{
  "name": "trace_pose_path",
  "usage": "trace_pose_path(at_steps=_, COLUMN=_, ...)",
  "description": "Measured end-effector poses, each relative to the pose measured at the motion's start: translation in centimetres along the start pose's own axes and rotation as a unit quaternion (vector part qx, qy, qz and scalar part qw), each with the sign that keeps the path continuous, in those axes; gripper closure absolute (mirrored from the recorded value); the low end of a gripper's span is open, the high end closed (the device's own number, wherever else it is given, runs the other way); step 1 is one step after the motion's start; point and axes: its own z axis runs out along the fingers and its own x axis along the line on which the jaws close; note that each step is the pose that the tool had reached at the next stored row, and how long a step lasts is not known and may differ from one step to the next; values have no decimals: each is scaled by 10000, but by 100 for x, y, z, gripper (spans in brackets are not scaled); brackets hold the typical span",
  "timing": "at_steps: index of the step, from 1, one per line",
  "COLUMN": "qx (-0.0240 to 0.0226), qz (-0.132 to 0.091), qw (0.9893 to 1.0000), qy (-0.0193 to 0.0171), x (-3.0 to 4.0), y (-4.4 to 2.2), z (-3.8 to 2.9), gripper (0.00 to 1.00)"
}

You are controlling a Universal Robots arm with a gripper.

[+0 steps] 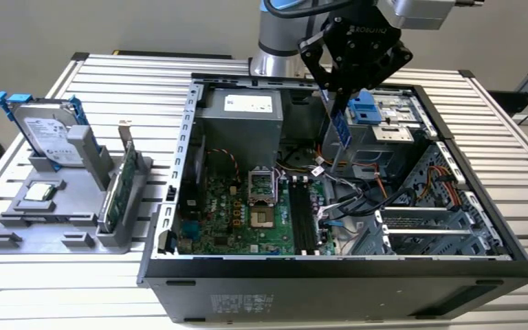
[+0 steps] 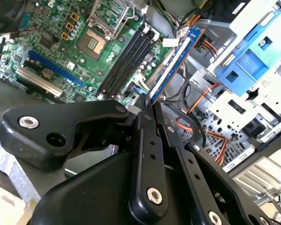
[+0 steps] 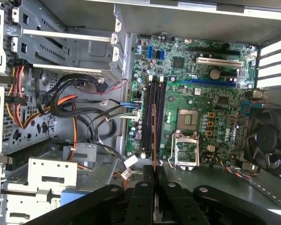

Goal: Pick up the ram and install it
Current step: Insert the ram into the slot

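Above the computer case [image 1: 189,137], the gripper [image 1: 341,96] pinches the ram [image 1: 342,130] near its middle. It looks light, stiff and fragile, so its edges suit gripping.

open case [image 1: 337,269] | motherboard [image 1: 236,220] | hard drive [image 1: 49,134] | green card [image 1: 122,182] | grey stand [image 1: 53,228]

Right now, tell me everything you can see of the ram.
The ram is a long, thin blue circuit-board stick with a pale strip along its face. The gripper pinches it near its middle, holding it roughly level over the motherboard in the open computer case, clear of the empty black memory slots. Nothing else seems to touch it.
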Motion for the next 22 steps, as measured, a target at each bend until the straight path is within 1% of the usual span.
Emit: trace_pose_path(at_steps=22, qx=1, qz=27, qw=10000, qy=0, x=19, y=0, z=76, gripper=100)
